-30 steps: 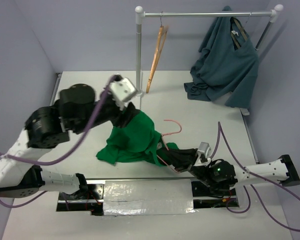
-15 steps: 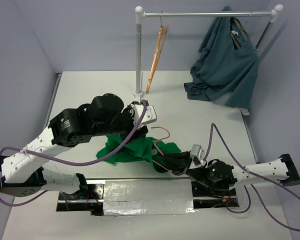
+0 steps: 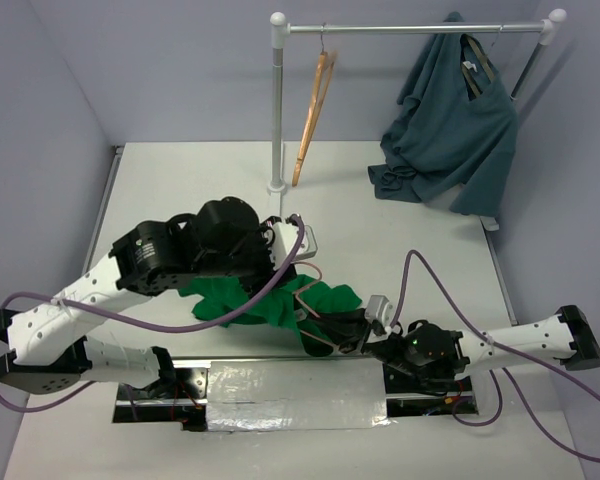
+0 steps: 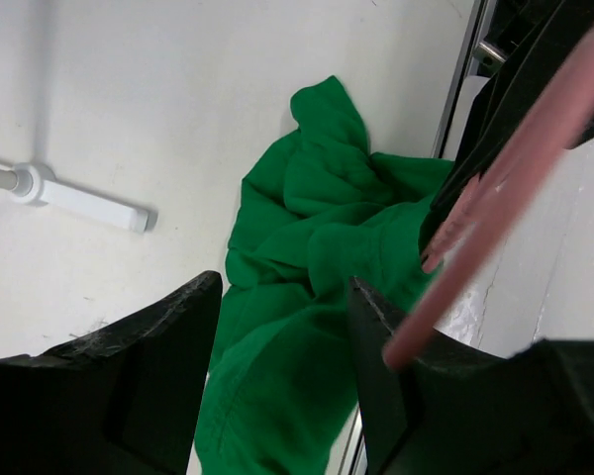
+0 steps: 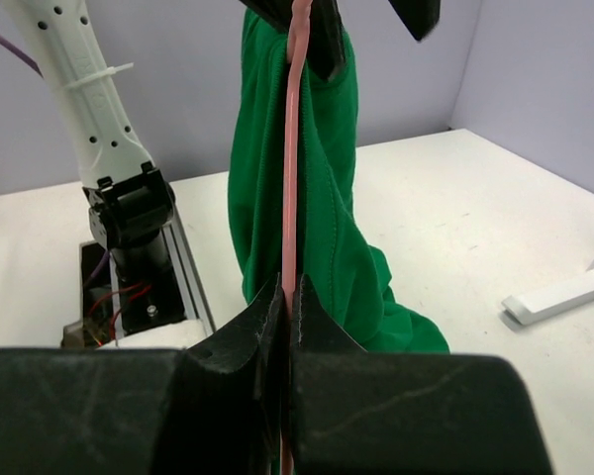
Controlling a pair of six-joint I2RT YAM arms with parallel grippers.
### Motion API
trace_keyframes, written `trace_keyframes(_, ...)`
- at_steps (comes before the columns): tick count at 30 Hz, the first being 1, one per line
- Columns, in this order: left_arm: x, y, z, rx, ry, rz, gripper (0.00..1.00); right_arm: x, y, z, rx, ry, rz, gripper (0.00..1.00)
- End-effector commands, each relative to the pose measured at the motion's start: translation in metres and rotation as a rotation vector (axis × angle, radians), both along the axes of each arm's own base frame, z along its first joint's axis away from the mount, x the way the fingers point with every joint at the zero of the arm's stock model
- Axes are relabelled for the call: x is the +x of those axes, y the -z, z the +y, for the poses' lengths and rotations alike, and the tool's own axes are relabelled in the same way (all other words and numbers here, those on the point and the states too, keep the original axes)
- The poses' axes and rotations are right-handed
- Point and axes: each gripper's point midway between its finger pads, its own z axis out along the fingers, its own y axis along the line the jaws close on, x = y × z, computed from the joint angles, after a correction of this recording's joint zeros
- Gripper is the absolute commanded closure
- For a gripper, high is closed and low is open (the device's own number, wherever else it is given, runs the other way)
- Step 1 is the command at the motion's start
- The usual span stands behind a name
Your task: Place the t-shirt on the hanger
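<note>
even, soft overhead light, faint shadows; near fingers (image 4: 129, 396) blur in wrist views.

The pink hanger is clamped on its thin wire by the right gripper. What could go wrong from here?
1. The right gripper pinches the hanger on one thin wire, so it may twist or slip if the cloth pulls on it.
2. The t-shirt hangs bunched beside the wire, not spread out, so the hanger's free end could catch a fold instead of entering the neck.
</note>
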Motion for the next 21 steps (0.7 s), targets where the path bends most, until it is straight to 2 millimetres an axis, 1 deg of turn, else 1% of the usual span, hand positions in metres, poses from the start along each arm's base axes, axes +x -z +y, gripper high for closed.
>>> trace_keyframes(1,-0.008,-0.023,0.008,-0.038,0.017,-0.015,0.34,0.005,-0.054,-0.01,0.164,0.029,0.007,1.0)
trace_keyframes(2,-0.009,-0.028,0.01,-0.048,0.015,-0.019,0.34,0.005,-0.054,-0.009,0.16,0.025,0.007,1.0)
trace_keyframes(6,-0.013,-0.028,0.019,-0.042,0.015,-0.018,0.34,0.005,-0.053,-0.007,0.139,0.024,0.009,1.0)
trace_keyframes(10,-0.018,-0.035,0.025,-0.069,0.027,-0.026,0.34,0.005,-0.052,-0.008,0.14,0.029,0.015,1.0)
trace_keyframes(12,-0.028,-0.035,0.021,-0.081,0.086,-0.001,0.34,0.006,-0.052,-0.008,0.14,0.03,0.016,1.0)
trace_keyframes(15,-0.029,-0.028,0.024,-0.058,0.087,-0.001,0.34,0.005,-0.052,-0.008,0.14,0.027,0.014,1.0)
trace_keyframes(17,-0.028,-0.029,0.028,-0.058,0.081,-0.012,0.33,0.005,-0.051,-0.008,0.137,0.026,0.012,1.0)
trace_keyframes(18,-0.029,-0.03,0.028,-0.061,0.088,-0.013,0.33,0.005,-0.051,-0.008,0.134,0.026,0.012,1.0)
trace_keyframes(20,-0.039,-0.031,0.025,-0.08,0.137,0.012,0.32,0.005,-0.051,-0.007,0.133,0.025,0.01,1.0)
trace_keyframes(21,-0.037,-0.027,0.024,-0.075,0.127,0.013,0.32,0.004,-0.052,-0.007,0.135,0.022,0.009,1.0)
